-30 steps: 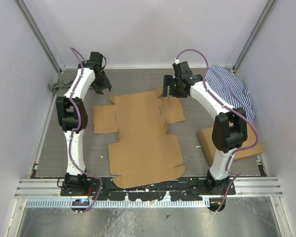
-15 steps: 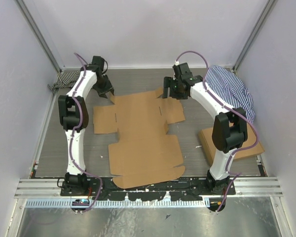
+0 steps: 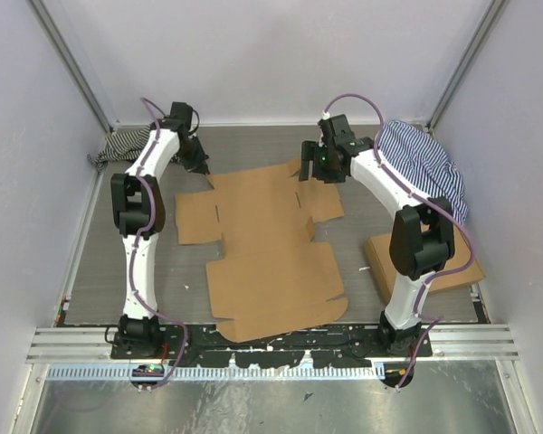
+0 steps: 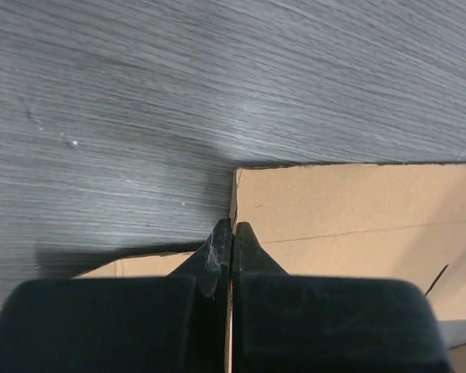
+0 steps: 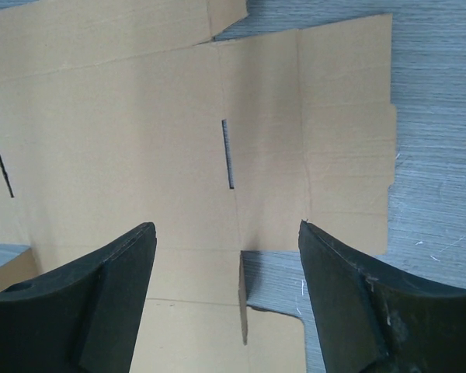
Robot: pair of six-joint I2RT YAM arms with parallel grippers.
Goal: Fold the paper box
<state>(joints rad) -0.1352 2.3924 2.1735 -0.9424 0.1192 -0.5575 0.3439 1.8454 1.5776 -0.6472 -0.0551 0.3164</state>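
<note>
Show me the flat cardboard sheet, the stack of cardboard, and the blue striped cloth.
cardboard sheet (image 3: 262,244): top view, middle of its central panel.
cardboard stack (image 3: 377,264): top view, bare end of its top toward the sheet.
blue striped cloth (image 3: 425,158): top view, middle of the heap.

Soft, even light from overhead; the wrist close-ups are sharp far off and blurred near the lens.

From above, the worktop sits under flat, diffuse light, with only faint shadows beneath the arms. In the left wrist view a whitish sheen lies across the grey grain. A dark shadow hugs the edge of the paper box, and the left fingers look black and soft-focused. In the right wrist view the cardboard is crisp and evenly lit, while the right fingers blur at the bottom corners.
</note>
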